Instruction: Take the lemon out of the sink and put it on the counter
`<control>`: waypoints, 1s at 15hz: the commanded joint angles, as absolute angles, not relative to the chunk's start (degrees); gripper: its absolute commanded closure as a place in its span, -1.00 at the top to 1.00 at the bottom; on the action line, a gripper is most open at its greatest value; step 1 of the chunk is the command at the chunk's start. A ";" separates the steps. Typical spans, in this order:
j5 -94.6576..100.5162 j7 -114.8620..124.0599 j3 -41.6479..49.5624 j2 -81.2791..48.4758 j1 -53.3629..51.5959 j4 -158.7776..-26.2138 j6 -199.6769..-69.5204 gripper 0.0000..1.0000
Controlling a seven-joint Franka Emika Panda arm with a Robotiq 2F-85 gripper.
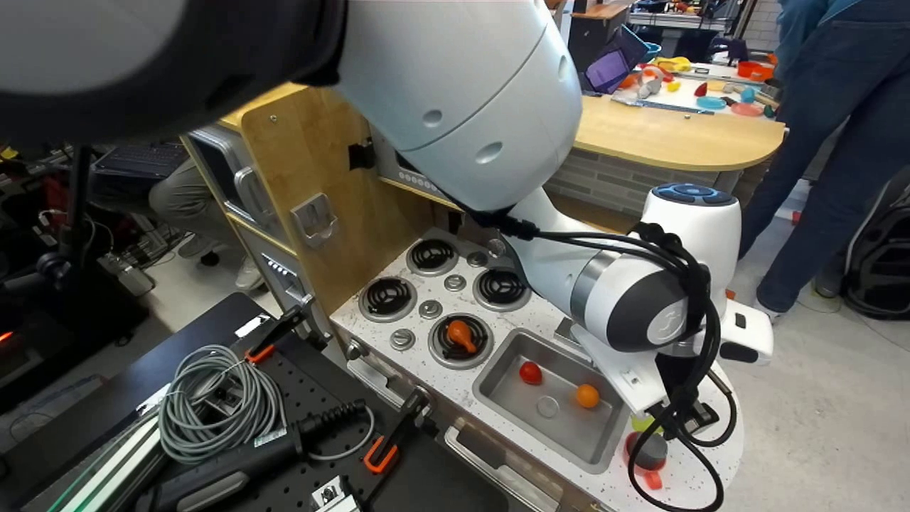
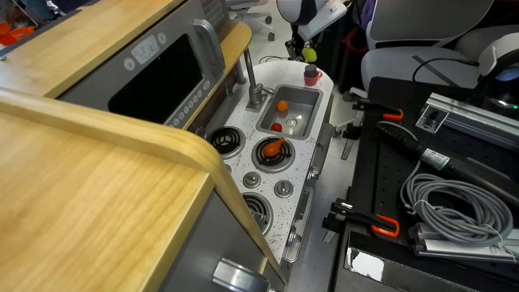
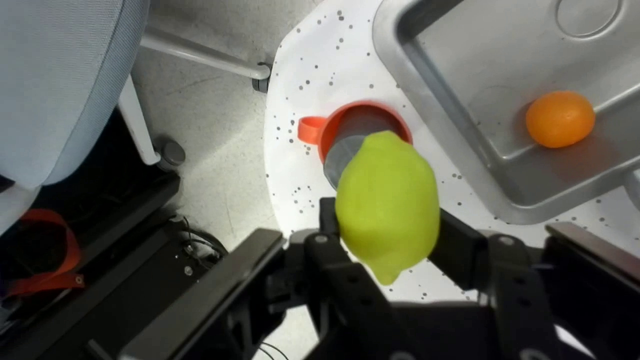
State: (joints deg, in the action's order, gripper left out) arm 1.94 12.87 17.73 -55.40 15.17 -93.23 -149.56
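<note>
The yellow-green lemon (image 3: pixel 387 200) is between the fingers of my gripper (image 3: pixel 385 227) in the wrist view, with both fingers touching its sides. In an exterior view, the lemon (image 2: pixel 309 54) hangs above the counter's rounded end, beyond the red cup. In an exterior view, only a sliver of the lemon (image 1: pixel 640 424) shows beside my gripper (image 1: pixel 686 419), partly covered by cables. The grey sink (image 3: pixel 475 65) lies to one side of the lemon. The white speckled counter (image 3: pixel 325 65) shows beneath the lemon and around the cup.
A red cup (image 3: pixel 311 129) holding a grey cylinder (image 3: pixel 345 155) stands on the counter near the lemon. An orange (image 1: pixel 587 396) and a red round item (image 1: pixel 530 372) lie in the sink. A faucet (image 2: pixel 255 93) rises beside it. An orange-brown drumstick-shaped item (image 2: pixel 272 149) lies on a burner.
</note>
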 commanded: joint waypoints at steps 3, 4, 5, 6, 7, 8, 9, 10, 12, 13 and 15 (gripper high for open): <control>-2.81 19.86 17.28 -64.17 16.50 -79.72 -141.03 -0.64; -3.37 20.72 17.10 -65.35 16.77 -77.60 -139.59 -0.64; -3.87 21.57 16.97 -66.56 17.02 -75.47 -138.25 -0.64; -4.34 22.06 16.69 -67.60 17.38 -73.52 -136.97 -0.64; -4.75 22.39 16.32 -68.40 17.69 -71.69 -135.63 -0.64; -5.03 22.88 16.18 -69.39 17.88 -69.81 -134.57 -0.64; -5.25 23.24 15.95 -70.21 18.11 -68.17 -133.50 -0.64; -5.42 23.72 15.96 -71.23 18.18 -66.64 -132.88 -0.64; -5.24 24.57 16.12 -73.38 18.31 -63.62 -132.25 -0.64; -5.08 24.83 16.13 -74.47 18.40 -62.09 -132.03 -0.64; -4.88 24.81 15.95 -76.90 18.74 -58.83 -131.95 -0.64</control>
